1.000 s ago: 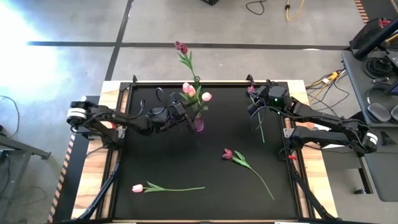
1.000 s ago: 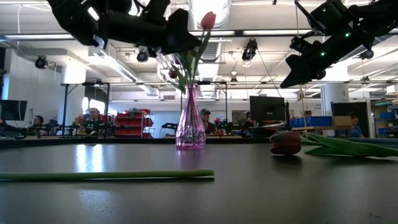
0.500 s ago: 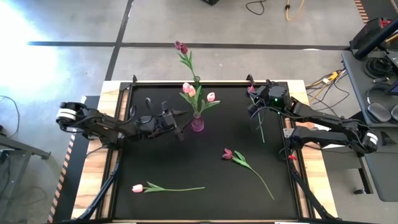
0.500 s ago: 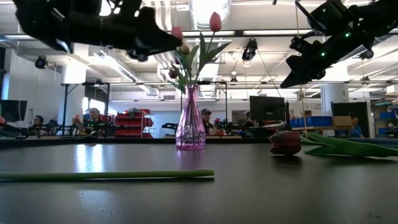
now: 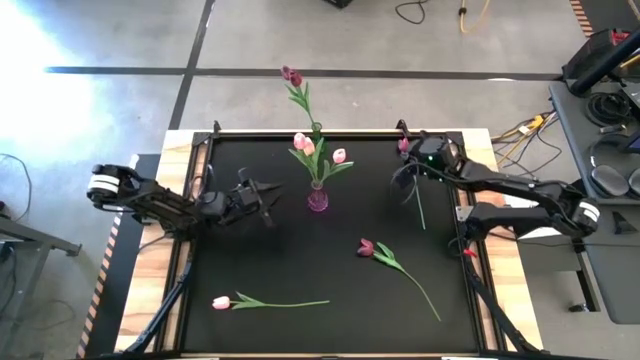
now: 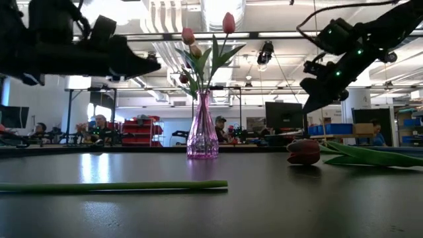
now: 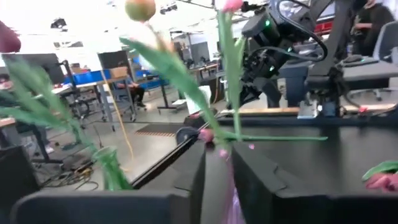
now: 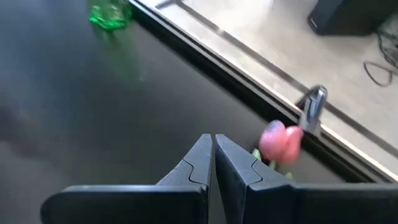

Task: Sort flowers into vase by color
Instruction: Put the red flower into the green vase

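A pink glass vase (image 5: 317, 200) (image 6: 202, 132) stands mid-table and holds three pale pink tulips (image 5: 338, 155) (image 6: 229, 22) upright by their stems. My left gripper (image 5: 265, 198) (image 7: 219, 158) hovers open to the vase's left, clear of it. A green vase (image 5: 316, 127) (image 8: 111, 14) at the far edge holds a dark red tulip (image 5: 291, 75). My right gripper (image 5: 404, 178) (image 8: 213, 140) is raised near the far right corner, shut on nothing, beside a pink tulip (image 8: 280, 142). A dark red tulip (image 5: 367, 247) (image 6: 304, 151) and another pink tulip (image 5: 221, 302) lie flat on the table. The pink tulip by my right gripper lies beyond its closed fingertips. The head (image 5: 403, 145) sticks out toward the far edge. The long stem (image 5: 419, 208) reaches toward the near edge, lying on the table.
One lying pink tulip's stem (image 6: 112, 187) stretches across the near left part of the table. The dark tulip's stem (image 5: 420, 292) runs toward the near right corner. A metal post (image 8: 314, 106) stands at the far edge. People and desks fill the room behind.
My left gripper has let go of a pink tulip at the pink vase and drawn back toward the table's left edge, sinking a little. That tulip now stands upright in the vase with the others. My right gripper has shifted slightly toward the left, still empty.
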Motion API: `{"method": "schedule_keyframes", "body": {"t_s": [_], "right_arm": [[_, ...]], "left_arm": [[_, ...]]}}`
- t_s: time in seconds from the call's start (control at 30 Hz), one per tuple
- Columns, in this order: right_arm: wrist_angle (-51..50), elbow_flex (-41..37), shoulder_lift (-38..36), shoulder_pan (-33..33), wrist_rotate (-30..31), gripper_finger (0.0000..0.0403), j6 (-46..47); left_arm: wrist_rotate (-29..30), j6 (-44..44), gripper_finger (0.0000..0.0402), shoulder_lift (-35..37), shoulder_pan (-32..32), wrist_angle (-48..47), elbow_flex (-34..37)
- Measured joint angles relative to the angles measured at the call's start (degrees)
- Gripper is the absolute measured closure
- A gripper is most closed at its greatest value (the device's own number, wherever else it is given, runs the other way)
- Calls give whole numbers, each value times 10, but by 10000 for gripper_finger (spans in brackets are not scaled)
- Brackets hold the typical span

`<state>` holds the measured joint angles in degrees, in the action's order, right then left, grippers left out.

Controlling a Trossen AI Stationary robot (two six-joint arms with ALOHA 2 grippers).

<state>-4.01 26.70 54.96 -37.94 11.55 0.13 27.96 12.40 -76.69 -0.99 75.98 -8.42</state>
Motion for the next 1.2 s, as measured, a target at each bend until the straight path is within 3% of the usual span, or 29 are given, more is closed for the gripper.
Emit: {"method": "schedule_keyframes", "body": {"t_s": [0.13, 0.27, 0.57, 0.73, 0.93, 1.2], "right_arm": [[0, 0, 13, -42, -48, 390, 19], [0, 0, 28, -83, -101, 390, 45], [-6, 0, 104, -122, -101, 382, 56], [-8, 10, 150, -133, -95, 335, 71], [-49, 63, 200, -134, -5, 277, 82], [-109, 126, 289, -142, -57, 264, 94]], "left_arm": [[0, 1, 389, 2, 16, 36, 33], [0, 4, 394, 2, 27, 56, 42], [0, 9, 399, -1, 27, 54, 37], [0, 7, 400, -1, 27, 53, 37], [0, 6, 400, -1, 27, 52, 37], [-1, 4, 400, -1, 27, 40, 37]]}}
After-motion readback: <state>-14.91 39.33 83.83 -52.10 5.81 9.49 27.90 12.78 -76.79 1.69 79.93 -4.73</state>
